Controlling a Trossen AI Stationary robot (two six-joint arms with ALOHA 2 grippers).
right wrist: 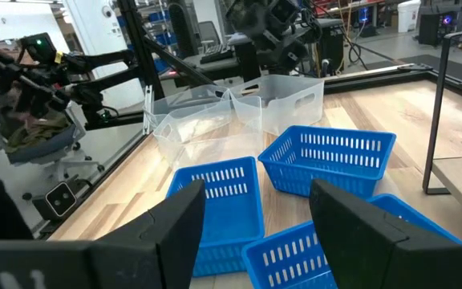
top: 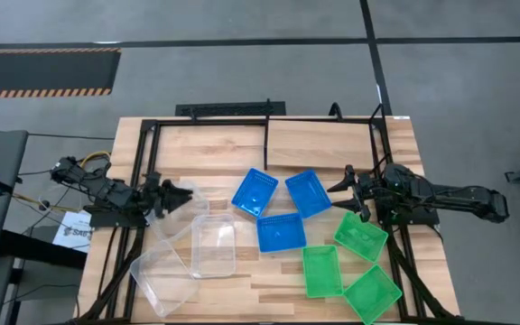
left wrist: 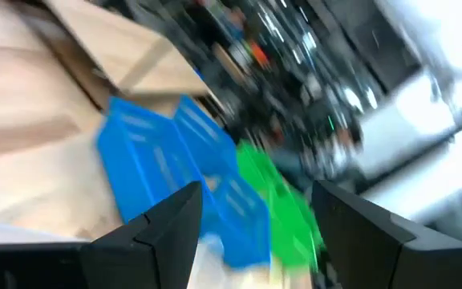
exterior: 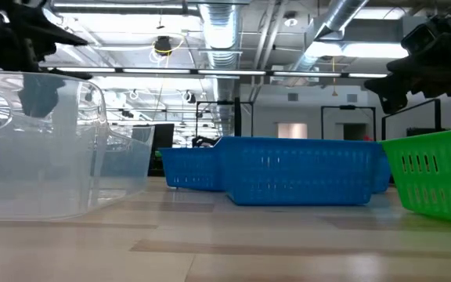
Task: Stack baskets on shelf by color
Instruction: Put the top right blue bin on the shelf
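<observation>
Baskets: thin moulded plastic, judged light, slightly flexible and slippery — best pinched over one rim wall.

Left gripper (top: 186, 198): fingers spread, empty, hovering at a clear basket (top: 213, 247); clear bins grouped at left.

Right gripper (top: 350, 188): fingers spread, empty, between a blue basket (top: 308, 193) and a green basket (top: 360, 236).

Shelf (top: 321, 143): bare, at far edge — close to two blue baskets.

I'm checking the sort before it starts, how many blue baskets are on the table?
3, all mid-table in a cluster: one on the left, one on the right, one just in front of them. None is on the shelf, and none looks hidden.
</observation>
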